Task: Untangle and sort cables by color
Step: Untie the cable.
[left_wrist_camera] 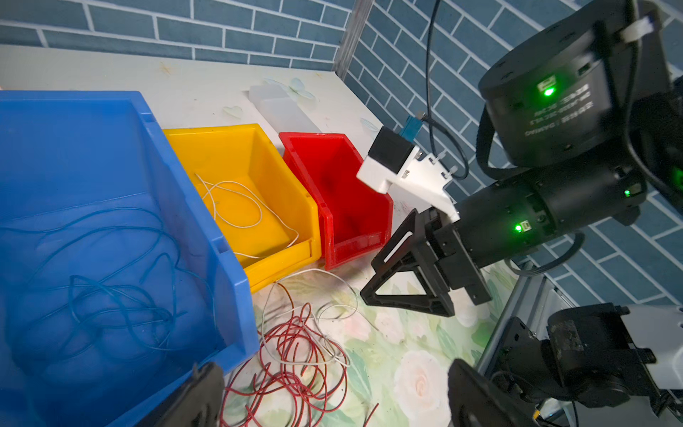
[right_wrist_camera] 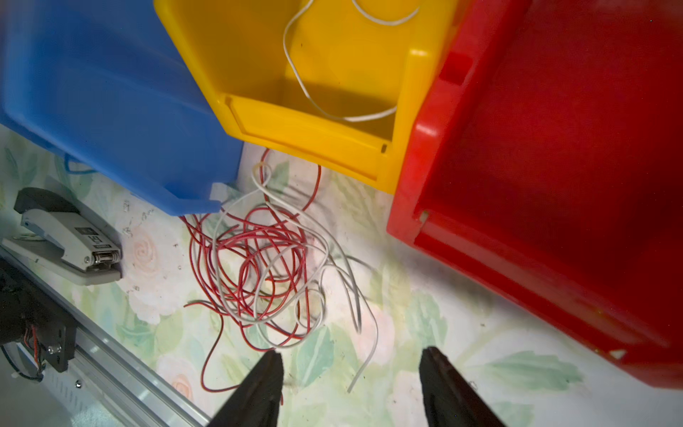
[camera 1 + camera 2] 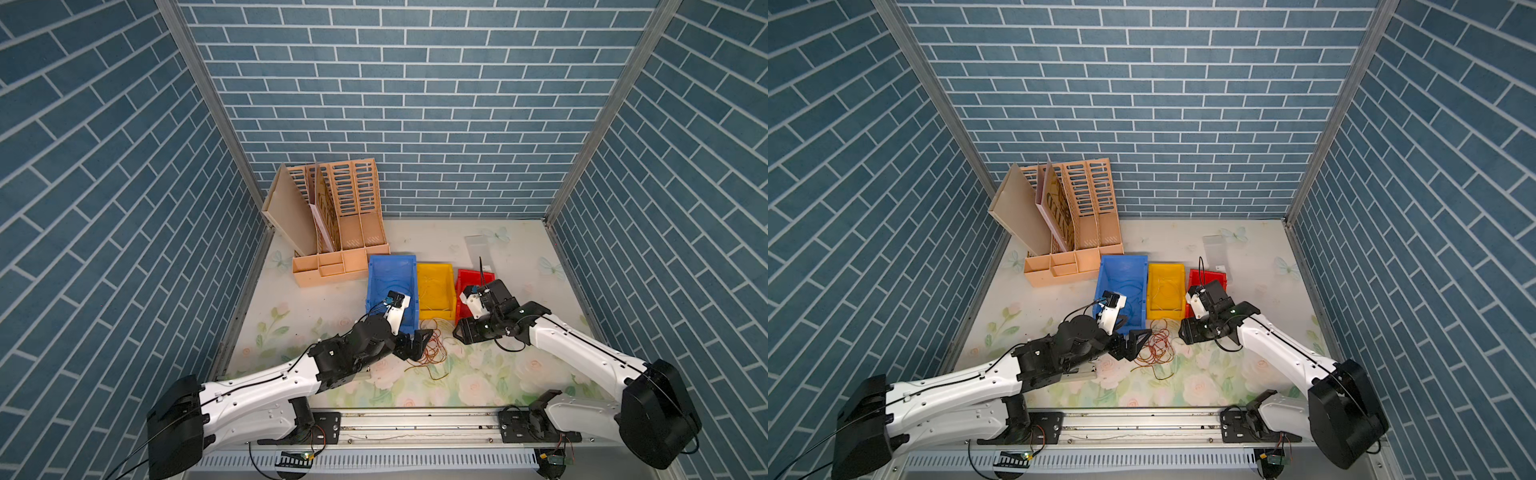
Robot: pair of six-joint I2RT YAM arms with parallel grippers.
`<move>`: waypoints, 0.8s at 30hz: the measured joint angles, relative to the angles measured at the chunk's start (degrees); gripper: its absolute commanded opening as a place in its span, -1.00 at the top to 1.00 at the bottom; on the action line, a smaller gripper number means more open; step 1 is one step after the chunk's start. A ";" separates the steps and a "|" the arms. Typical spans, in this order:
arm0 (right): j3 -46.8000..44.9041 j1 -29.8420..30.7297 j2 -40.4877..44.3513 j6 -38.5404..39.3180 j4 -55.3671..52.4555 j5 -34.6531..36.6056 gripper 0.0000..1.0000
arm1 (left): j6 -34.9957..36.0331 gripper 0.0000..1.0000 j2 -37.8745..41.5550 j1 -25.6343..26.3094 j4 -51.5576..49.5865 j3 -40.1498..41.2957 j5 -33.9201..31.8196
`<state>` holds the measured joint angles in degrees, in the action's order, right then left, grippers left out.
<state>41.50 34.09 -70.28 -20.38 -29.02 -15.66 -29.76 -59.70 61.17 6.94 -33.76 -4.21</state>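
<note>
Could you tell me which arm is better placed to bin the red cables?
Likely the right: the open right claw faces the red cables, with the red bin beside it; the left claw sits by the blue bin.

I count one blue bin (image 1: 92, 148), one yellow bin (image 1: 251, 155) beside it and one red bin (image 1: 332, 177) past that, three in all. One stapler (image 2: 70, 236), one file rack (image 3: 357, 199). The cables (image 2: 255, 258) are too tangled to count.
</note>
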 measured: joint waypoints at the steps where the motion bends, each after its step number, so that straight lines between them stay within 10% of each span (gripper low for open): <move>1: -0.26 0.00 -0.09 -0.20 0.83 -0.13 -0.25 | -0.02 -0.95 -0.20 0.00 0.26 -0.04 0.48; 13: -2.25 0.00 -6.45 -0.39 9.73 -0.52 -0.07 | -0.31 -0.96 0.70 0.00 0.33 -0.09 1.51; 24: -2.93 0.00 -9.81 -0.61 14.03 -1.16 0.80 | -0.52 -0.96 2.95 0.00 -0.28 -0.07 0.83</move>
<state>38.57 34.09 -80.09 -20.99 -14.98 -16.82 -30.28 -56.75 61.17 6.66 -33.82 -3.38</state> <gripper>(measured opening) 0.191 0.981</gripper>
